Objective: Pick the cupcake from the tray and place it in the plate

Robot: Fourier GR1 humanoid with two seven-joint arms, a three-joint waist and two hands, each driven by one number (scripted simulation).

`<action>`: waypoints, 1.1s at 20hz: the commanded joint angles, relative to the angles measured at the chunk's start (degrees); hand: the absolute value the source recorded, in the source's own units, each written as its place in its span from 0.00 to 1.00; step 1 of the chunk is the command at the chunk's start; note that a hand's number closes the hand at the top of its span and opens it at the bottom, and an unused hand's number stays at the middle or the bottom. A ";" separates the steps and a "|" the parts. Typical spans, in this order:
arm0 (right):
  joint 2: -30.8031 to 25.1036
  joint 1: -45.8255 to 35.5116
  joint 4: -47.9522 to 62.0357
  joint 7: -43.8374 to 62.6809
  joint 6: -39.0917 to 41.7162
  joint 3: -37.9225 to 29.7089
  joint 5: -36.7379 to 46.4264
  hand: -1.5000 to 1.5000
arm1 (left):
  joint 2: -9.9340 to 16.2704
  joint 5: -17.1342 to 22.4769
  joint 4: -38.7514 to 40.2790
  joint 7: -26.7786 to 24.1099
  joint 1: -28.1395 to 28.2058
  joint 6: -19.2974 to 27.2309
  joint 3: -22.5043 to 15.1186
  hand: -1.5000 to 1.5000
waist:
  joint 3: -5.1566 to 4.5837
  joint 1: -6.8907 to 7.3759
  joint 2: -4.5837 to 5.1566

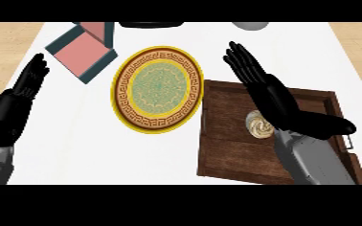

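Note:
A cupcake (259,125) with pale swirled frosting sits in the brown wooden tray (226,148) at the lower right. My right hand (272,93) hangs over the tray with fingers straight and open, its palm just right of the cupcake and partly covering it. The plate (134,84), yellow-rimmed with a green patterned middle, lies left of the tray with nothing on it. My left hand (25,93) rests open at the left edge, fingers up.
A pink and dark teal box (81,50) lies at the back left. A dark object (151,24) and a grey round object (251,26) show at the back edge. White counter surrounds the plate.

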 commanded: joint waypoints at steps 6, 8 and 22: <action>-14.17 -0.02 15.42 -1.52 17.07 -13.69 -10.11 1.00 | -8.53 2.71 4.69 10.16 -2.23 3.73 -1.57 0.50 | -1.36 -0.35 0.61; -26.66 -2.93 6.11 -2.82 6.09 -7.76 16.89 1.00 | -7.35 3.21 4.43 8.72 0.93 2.43 -1.42 0.50 | -2.87 -2.89 -0.92; -17.37 9.98 24.28 -25.93 4.02 -9.90 21.14 0.00 | -13.87 1.66 6.18 12.98 -2.23 3.22 -2.33 0.50 | -1.50 -0.32 -0.35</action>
